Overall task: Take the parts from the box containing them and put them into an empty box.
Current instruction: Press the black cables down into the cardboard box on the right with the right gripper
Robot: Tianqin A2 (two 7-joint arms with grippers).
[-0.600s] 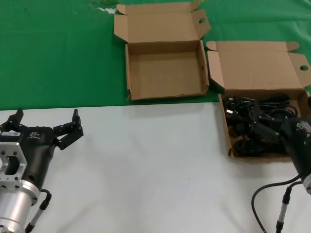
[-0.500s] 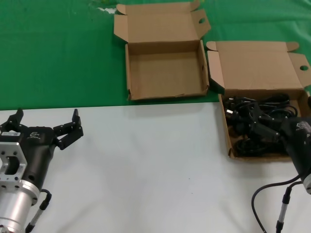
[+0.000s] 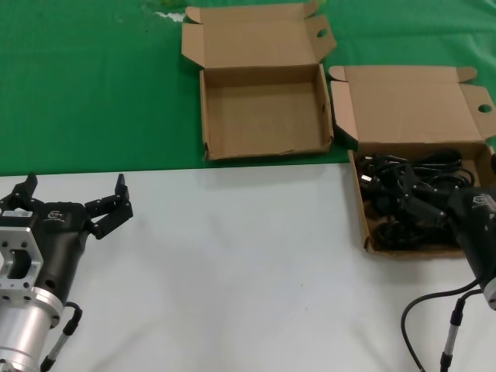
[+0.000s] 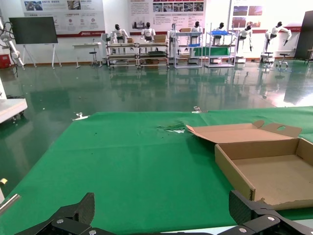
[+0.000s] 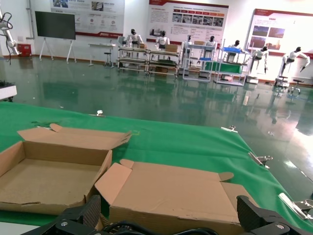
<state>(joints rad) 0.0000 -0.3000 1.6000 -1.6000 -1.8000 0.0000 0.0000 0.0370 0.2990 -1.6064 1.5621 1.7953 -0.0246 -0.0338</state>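
The empty box point(image 3: 263, 116), a squarish brown carton with four upright walls, stands open on the green cloth at the back middle. It also shows in the left wrist view point(image 4: 274, 171) and the right wrist view point(image 5: 49, 181). The box containing the parts point(image 3: 411, 105) stands to its right with its wide lid folded back; the lid also shows in the right wrist view point(image 5: 181, 191). The box holds black cables point(image 3: 403, 194). My right gripper point(image 3: 457, 190) hangs open just over those cables point(image 5: 137, 229), holding nothing. My left gripper point(image 3: 75, 186) is open and empty, parked over the white table at the near left.
The white table top point(image 3: 248, 271) fills the near half, and the green cloth point(image 3: 93, 85) covers the far half. The two cartons stand side by side with a splayed side flap point(image 3: 343, 108) between them. Cables point(image 3: 434, 325) trail from my right arm.
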